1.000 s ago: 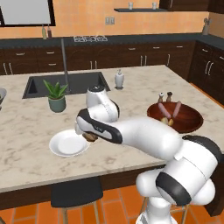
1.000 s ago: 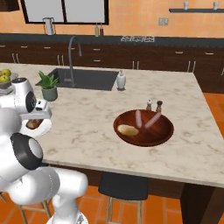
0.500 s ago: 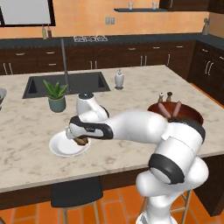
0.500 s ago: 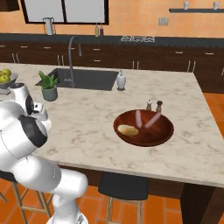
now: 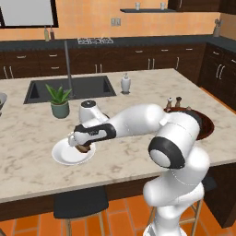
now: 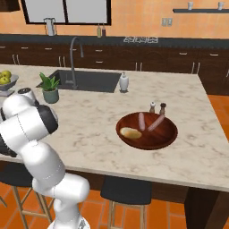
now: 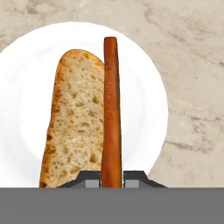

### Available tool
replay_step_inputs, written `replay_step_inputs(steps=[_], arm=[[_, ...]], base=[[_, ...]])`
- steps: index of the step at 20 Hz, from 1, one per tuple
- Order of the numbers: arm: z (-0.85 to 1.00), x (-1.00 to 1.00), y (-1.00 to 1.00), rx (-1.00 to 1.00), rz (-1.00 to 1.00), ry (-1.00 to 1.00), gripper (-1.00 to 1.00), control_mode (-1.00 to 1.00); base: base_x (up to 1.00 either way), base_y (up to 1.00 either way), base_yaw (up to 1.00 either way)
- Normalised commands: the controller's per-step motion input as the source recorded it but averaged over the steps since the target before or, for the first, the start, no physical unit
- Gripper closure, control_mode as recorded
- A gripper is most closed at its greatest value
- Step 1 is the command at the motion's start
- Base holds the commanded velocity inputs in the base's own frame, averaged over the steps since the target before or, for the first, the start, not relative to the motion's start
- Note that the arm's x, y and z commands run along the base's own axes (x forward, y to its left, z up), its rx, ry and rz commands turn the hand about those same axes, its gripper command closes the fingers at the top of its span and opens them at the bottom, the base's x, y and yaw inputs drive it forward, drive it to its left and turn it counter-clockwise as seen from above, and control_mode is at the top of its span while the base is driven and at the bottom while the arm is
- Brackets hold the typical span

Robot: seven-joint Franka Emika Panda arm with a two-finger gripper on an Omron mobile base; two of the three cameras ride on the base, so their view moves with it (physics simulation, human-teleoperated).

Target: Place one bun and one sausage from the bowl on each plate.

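Observation:
In the hand view my gripper [image 7: 112,179] is shut on a long bun with a reddish-brown crust [image 7: 111,105]. The bun points away from me, just above the white plate [image 7: 144,87]. The bun's pale cut face shows on the left. In the left base view the gripper [image 5: 83,147] hangs low over the white plate [image 5: 62,157] at the counter's front left. The reddish-brown bowl [image 6: 167,134] stands at the right of the island. It holds a bun [image 6: 130,133] and two sausages [image 6: 142,120].
A potted plant [image 5: 60,101] stands behind the plate by the sink [image 5: 69,88]. A soap bottle [image 5: 125,84] is at the sink's right. Salt and pepper shakers [image 6: 157,108] stand behind the bowl. A fruit bowl [image 6: 6,80] sits far left. Stools stand under the front edge.
The arm has swung left and lower with the bun, from beside the white plate to over it. The bowl and its contents have not moved.

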Motion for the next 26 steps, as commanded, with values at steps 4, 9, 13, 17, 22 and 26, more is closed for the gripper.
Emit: replay_step_inputs(steps=[4,9,13,17,22,26], arm=[[-0.17,0.2,0.1,0.0,0.0,0.0,1.0,-1.0],[-0.25,0.08,0.09,0.0,0.0,0.0,1.0,-1.0],[-0.04,0.0,0.01,0.0,0.0,0.0,1.0,-1.0],[0.0,0.01,0.0,0.0,0.0,0.0,-1.0,-1.0],[0.0,0.0,0.0,0.0,0.0,0.0,-1.0,-1.0],[0.0,0.0,0.0,0.0,0.0,0.0,-1.0,-1.0]], base=[[0.0,0.0,0.0],[0.0,0.0,0.0],[0.0,0.0,0.0],[0.0,0.0,0.0],[0.0,0.0,0.0],[0.0,0.0,0.0]])
